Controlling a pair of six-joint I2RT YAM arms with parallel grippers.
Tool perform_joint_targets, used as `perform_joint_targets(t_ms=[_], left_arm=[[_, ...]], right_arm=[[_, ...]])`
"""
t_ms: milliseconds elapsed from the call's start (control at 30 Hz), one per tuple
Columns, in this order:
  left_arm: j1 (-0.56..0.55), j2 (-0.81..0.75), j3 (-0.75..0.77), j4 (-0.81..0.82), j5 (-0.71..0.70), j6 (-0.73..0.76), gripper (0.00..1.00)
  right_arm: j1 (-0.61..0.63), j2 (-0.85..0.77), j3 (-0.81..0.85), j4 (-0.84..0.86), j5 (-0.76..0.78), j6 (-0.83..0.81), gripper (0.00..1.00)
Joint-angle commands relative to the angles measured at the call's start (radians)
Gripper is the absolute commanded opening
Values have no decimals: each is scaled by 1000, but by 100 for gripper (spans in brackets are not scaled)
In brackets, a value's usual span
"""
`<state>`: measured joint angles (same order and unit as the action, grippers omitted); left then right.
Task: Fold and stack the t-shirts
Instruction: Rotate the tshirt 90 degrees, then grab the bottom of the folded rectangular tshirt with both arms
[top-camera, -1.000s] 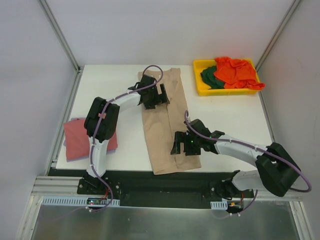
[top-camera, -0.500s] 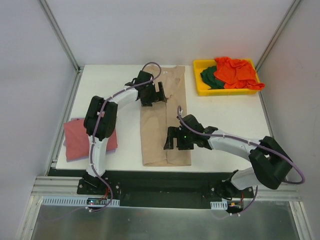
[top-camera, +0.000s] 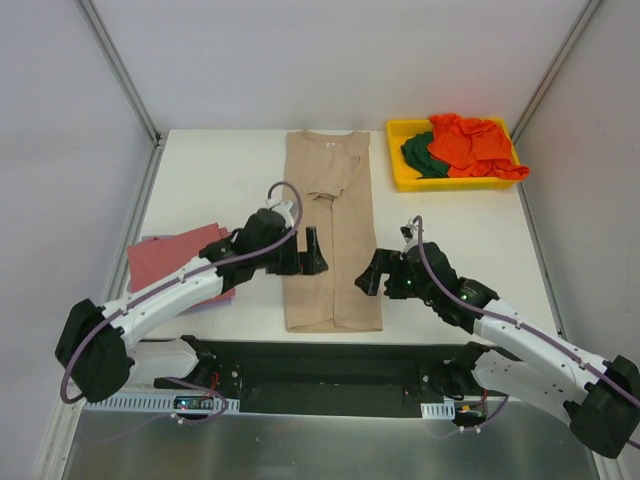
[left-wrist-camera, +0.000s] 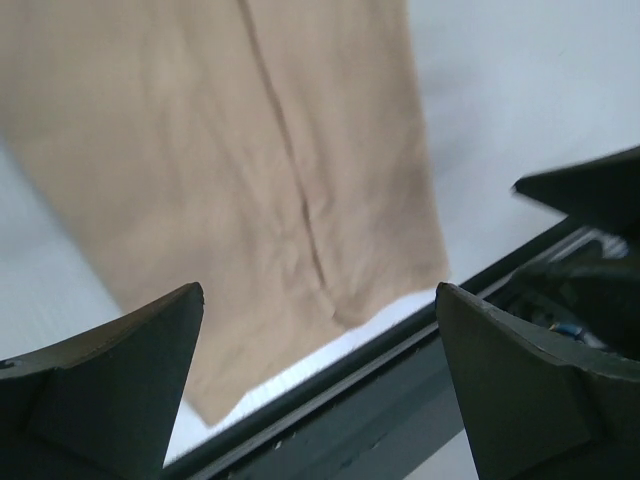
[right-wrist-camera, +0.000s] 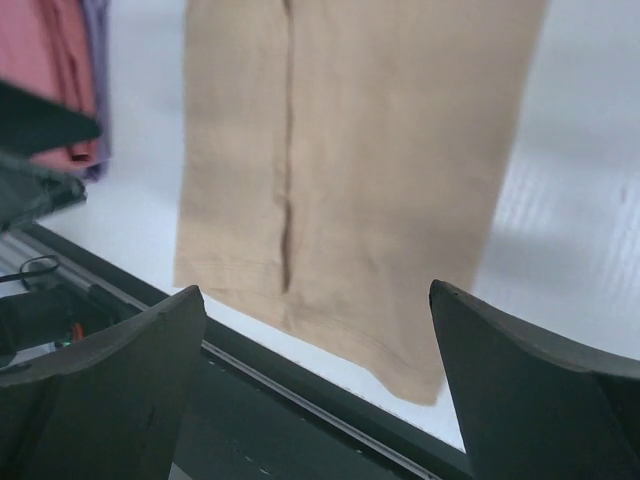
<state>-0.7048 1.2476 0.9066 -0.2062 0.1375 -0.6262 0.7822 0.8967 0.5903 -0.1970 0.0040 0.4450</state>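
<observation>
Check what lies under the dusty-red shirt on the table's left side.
A lavender shirt: only its edge peeks out beside the dusty-red shirt. The rest is covered.

1. The left arm (top-camera: 170, 290) lies low, its elbow set far out to the left and its forearm reaching inward to the right.
2. The left gripper (top-camera: 315, 251) points right, its fingers spread wide with nothing between them (its wrist view shows the gap plainly).
3. The right arm (top-camera: 520, 335) mirrors this, with its elbow out to the right and its forearm reaching left.
4. The right gripper (top-camera: 368, 273) points left, its fingers likewise wide apart and empty. The two grippers face each other, near but not touching.
</observation>
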Motion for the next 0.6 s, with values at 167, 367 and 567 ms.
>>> perform_joint_targets(t_ms=[167,367,567], left_arm=[[-133,-275,-391,-35,-90,-233,99],[-167,-243,-442,-32,-122,-267,88],[-167,-163,-425,-19,-127,-259,71]], right_arm=[[-15,-73,-130,-91,7,81,96],[-14,-58,-202,-35,-58,135,98],[-15,10,-214,-27,-93,161,95]])
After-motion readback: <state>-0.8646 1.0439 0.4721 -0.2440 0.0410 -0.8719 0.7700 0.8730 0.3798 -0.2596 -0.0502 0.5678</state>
